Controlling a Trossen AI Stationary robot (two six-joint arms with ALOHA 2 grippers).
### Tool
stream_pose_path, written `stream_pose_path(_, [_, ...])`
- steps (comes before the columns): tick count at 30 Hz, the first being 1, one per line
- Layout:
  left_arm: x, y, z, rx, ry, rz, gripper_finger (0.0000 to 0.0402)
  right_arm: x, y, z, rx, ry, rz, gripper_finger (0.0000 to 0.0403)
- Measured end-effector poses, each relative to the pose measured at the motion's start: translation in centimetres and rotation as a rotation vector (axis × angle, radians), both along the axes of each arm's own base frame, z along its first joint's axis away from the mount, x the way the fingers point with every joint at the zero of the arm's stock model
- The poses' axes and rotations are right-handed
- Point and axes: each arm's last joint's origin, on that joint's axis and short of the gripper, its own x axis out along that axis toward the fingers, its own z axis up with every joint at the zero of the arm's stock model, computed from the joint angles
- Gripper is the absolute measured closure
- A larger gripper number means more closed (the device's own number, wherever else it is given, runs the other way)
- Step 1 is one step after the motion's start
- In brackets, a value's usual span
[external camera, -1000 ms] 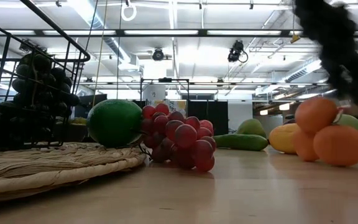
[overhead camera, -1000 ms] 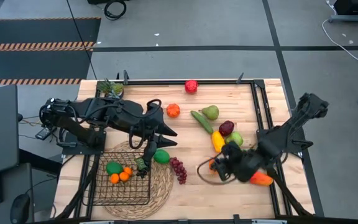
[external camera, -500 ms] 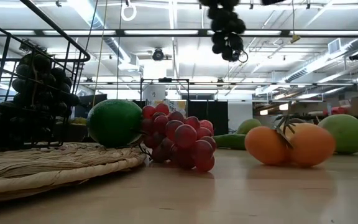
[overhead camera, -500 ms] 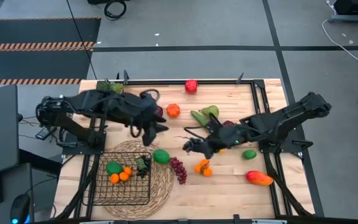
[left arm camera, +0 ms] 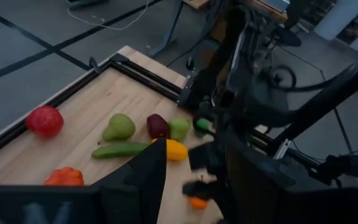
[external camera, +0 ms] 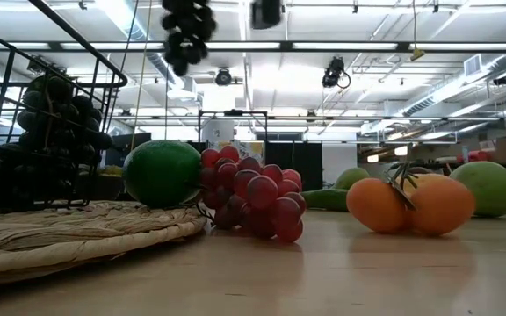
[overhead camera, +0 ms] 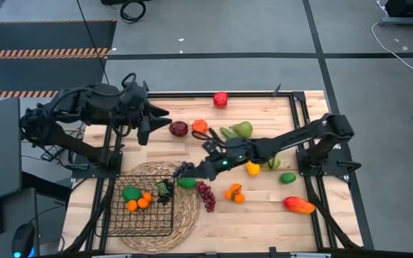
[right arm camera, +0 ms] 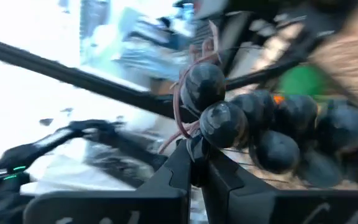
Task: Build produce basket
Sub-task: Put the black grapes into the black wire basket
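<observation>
the right gripper (overhead camera: 189, 169) clenched the stem of the dark grapes (external camera: 185, 33) just beside the basket (overhead camera: 113, 215), while the left gripper (overhead camera: 153, 123) hung half-parted, empty.

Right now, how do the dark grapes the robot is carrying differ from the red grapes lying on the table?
The dark grapes are almost black; the red grapes are red. The dark grapes hang in the air from the right gripper, shut on their stem, while the red grapes lie on the table beside the straw mat, untouched. The dark grapes are near the basket's corner; the red grapes lie outside it. Both are small bunches of round berries.
</observation>
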Motion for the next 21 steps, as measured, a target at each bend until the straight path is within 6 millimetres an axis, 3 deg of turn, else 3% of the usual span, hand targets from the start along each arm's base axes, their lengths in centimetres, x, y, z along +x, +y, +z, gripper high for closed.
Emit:
stream_pose_path(5, [-0.4, 0.1, -0.4, 0.004, 0.051, 0.004, 0.0230, 1.7, 0.0, -0.1, 0.059, -0.131, 0.024, 0.0378])
stream_pose_path(11, [-0.5, 0.1, -1.0, 0.012, 0.113, 0.010, 0.0230, 3.1, -0.6, 1.9, -0.006, -0.202, 0.008, 0.0378])
stream_pose_path(21, [-0.5, 0.2, -0.9, 0.015, 0.099, 0.024, 0.0230, 4.3, -1.0, 2.1, -0.165, -0.106, 0.060, 0.0378])
